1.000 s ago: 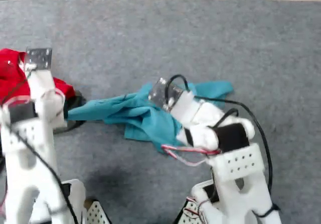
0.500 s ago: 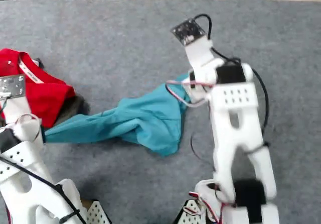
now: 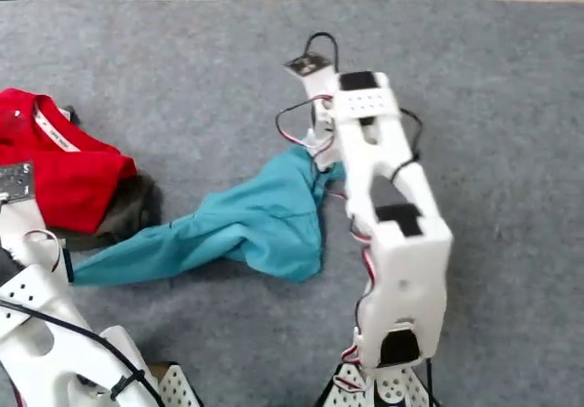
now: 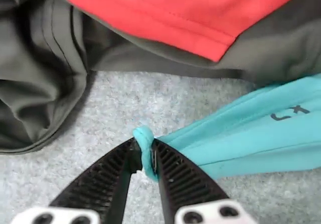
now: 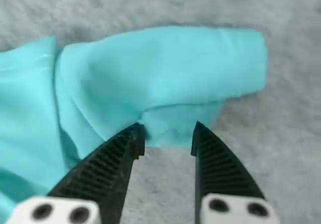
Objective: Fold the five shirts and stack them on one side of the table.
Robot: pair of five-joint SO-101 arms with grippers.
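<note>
High view, nearest first: the left arm (image 3: pixel 32 307) stands at the near-left end of the teal shirt (image 3: pixel 246 229). It has drawn back a little toward the near edge since half a second ago, and that end of the cloth has come with it, so the shirt lies in a longer strip. The left gripper (image 4: pixel 143 156) is clamped on a bunched tip of the teal shirt, low over the grey table (image 3: pixel 474 88). Just beyond that tip, to the shirt's left, lies a dark shirt (image 3: pixel 132 206) with a red shirt (image 3: pixel 73 165) on top of it. At the teal shirt's far end is the right arm (image 3: pixel 388 206), which has swung in from its right side. The right gripper (image 5: pixel 168 138) hangs over a folded flap there, jaws apart and holding nothing.
</note>
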